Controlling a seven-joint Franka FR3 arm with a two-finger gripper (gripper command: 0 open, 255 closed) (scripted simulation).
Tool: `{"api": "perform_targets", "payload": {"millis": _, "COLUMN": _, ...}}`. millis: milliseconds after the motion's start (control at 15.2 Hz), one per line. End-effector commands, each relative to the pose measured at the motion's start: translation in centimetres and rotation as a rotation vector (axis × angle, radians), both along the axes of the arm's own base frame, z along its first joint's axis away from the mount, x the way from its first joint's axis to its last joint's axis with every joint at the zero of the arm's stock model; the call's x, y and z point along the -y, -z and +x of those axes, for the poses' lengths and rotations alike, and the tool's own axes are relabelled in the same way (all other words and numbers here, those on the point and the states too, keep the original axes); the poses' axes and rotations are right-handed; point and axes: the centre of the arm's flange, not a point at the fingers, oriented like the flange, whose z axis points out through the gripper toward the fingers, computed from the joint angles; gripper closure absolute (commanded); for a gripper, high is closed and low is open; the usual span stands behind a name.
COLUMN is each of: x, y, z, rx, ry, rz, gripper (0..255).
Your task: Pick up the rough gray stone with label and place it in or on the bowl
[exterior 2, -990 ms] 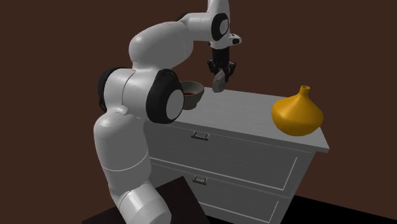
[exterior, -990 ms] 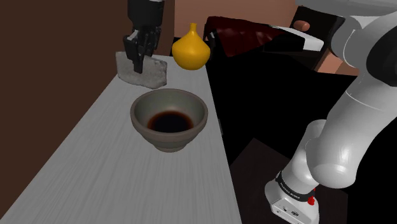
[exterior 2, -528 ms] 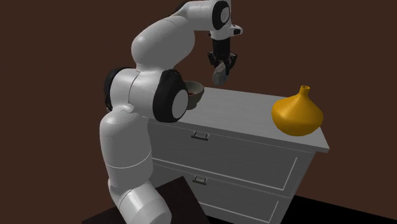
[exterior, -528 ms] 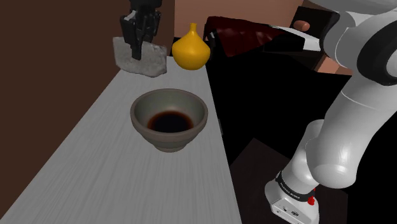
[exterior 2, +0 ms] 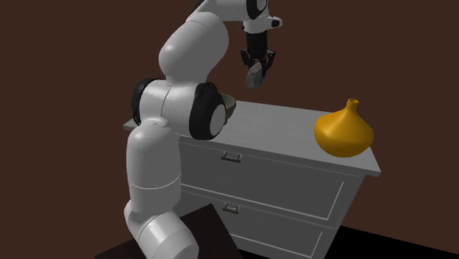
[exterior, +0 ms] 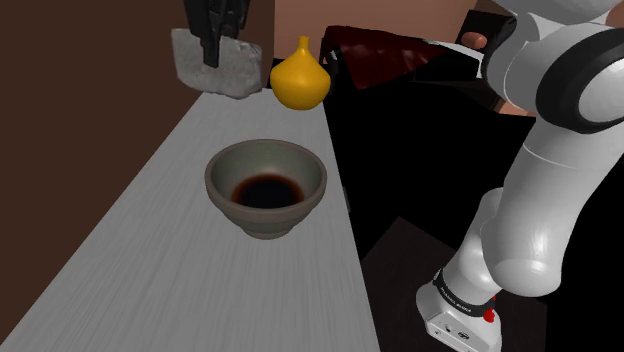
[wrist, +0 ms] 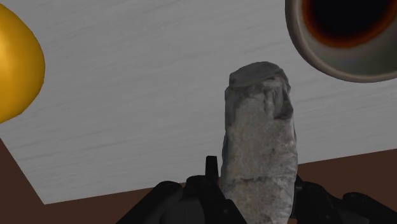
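A rough gray stone (exterior: pixel 222 68) hangs in the air above the far end of the dresser top, clasped by my black gripper (exterior: pixel 212 45), which is shut on it. In the second exterior view the stone (exterior 2: pixel 254 76) sits under the gripper (exterior 2: pixel 257 66), well above the surface. The wrist view shows the stone (wrist: pixel 259 153) standing up between my fingers. The gray bowl (exterior: pixel 265 187) with a dark reddish inside stands on the dresser top nearer the camera; its rim (wrist: pixel 337 63) lies off to one side of the stone.
A yellow gourd-shaped vase (exterior: pixel 299 78) stands at the far end of the white dresser top (exterior: pixel 150 260), close to the held stone; it also appears as the vase (exterior 2: pixel 343 131) and vase (wrist: pixel 16 63). The dresser has drawers (exterior 2: pixel 279 184). A brown wall runs along the shoulder view's left.
The gripper has risen with the stone held in it, lifting it clear of the dresser top. Bowl and vase have not moved.
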Motion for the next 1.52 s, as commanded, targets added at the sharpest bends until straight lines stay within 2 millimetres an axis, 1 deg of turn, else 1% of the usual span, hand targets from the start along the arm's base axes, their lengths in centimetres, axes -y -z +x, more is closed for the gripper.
{"api": "perform_targets", "payload": {"millis": 0, "x": 0.1, "y": -1.1, "z": 0.0, "rx": 0.0, "ry": 0.0, "rz": 0.0, "gripper": 255}}
{"api": "perform_targets", "payload": {"millis": 198, "x": 0.1, "y": -2.7, "z": 0.0, "rx": 0.0, "ry": 0.0, "rz": 0.0, "gripper": 255}}
{"api": "perform_targets", "payload": {"millis": 264, "x": 0.1, "y": -2.8, "z": 0.0, "rx": 0.0, "ry": 0.0, "rz": 0.0, "gripper": 255}}
{"api": "perform_targets", "payload": {"millis": 1056, "x": -4.0, "y": -4.3, "z": -15.3, "rx": 0.0, "ry": 0.0, "rz": 0.0, "gripper": 255}}
{"api": "perform_targets", "payload": {"millis": 1122, "x": -4.5, "y": -4.5, "z": -17.3, "rx": 0.0, "ry": 0.0, "rz": 0.0, "gripper": 255}}
{"api": "perform_targets", "payload": {"millis": 1452, "x": -4.5, "y": -1.8, "z": -17.3, "rx": 0.0, "ry": 0.0, "rz": 0.0, "gripper": 255}}
